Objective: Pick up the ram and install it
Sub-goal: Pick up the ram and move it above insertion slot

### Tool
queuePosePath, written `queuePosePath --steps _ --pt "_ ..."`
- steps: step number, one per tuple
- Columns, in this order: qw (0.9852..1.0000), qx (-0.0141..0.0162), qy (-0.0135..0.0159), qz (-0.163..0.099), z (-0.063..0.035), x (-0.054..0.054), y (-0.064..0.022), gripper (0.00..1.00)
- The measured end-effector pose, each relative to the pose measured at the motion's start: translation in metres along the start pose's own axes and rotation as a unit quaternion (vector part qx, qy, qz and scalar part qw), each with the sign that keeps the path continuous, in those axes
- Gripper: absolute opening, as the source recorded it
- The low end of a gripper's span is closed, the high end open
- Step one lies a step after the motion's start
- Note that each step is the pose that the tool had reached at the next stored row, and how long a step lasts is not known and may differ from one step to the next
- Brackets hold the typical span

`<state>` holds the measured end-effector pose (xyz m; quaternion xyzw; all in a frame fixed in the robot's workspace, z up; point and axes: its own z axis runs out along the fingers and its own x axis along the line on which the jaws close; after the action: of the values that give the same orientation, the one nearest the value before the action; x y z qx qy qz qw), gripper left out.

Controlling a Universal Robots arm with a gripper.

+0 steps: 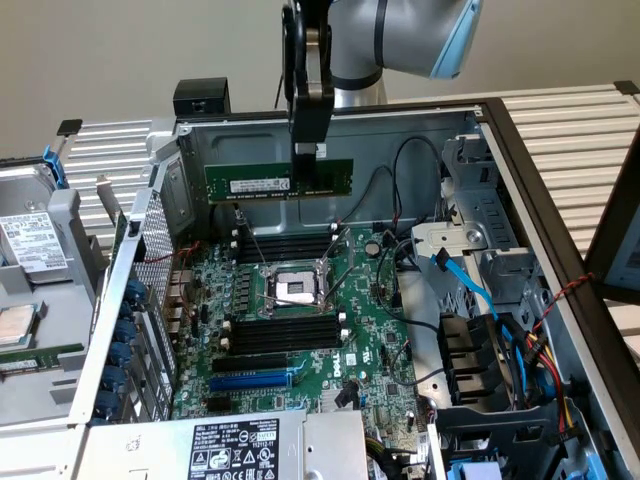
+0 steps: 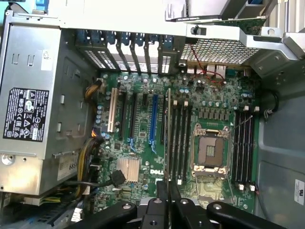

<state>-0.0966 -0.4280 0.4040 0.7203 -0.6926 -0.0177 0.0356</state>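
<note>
One gripper [image 1: 305,152]: clamped on the upper edge of the ram [image 1: 258,183], a little off its middle, with the fingers narrow around the thin board.
Ram position: held in the air with its long edge level and its white label facing the exterior camera. In that view it sits at twelve o'clock of the CPU socket [image 1: 296,290], clear of the motherboard [image 1: 372,340] and in front of the far wall of the open case [image 1: 420,125].
Wrist look: the gripper [image 2: 167,190] pinches the ram [image 2: 167,138], which shows edge-on as a thin line. It runs parallel to the black memory slots [image 2: 181,143] and just beside that bank.
Memory slots: in the exterior view, one black bank [image 1: 285,245] lies at twelve o'clock of the socket and another [image 1: 280,332] at six o'clock.
Blue slot [image 1: 255,380]: at seven o'clock of the socket, past the lower bank.
Power supply [image 1: 235,445]: at six o'clock of the board, with its label facing up.
Blue cable [image 1: 462,280]: at three o'clock of the socket, running down towards the drive bays.
</note>
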Motion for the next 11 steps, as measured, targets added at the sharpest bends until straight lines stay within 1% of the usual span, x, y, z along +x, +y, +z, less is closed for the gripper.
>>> queuePosePath --steps 4,6,11 --pt "1.0000 -0.0001 -0.0001 0.000 0.0002 -0.012 -0.0005 0.13" --pt "1.0000 0.0000 -0.0018 0.000 0.0005 -0.014 -0.0006 0.13" --pt "1.0000 0.0000 -0.0018 0.000 0.0004 -0.014 -0.0005 0.13"
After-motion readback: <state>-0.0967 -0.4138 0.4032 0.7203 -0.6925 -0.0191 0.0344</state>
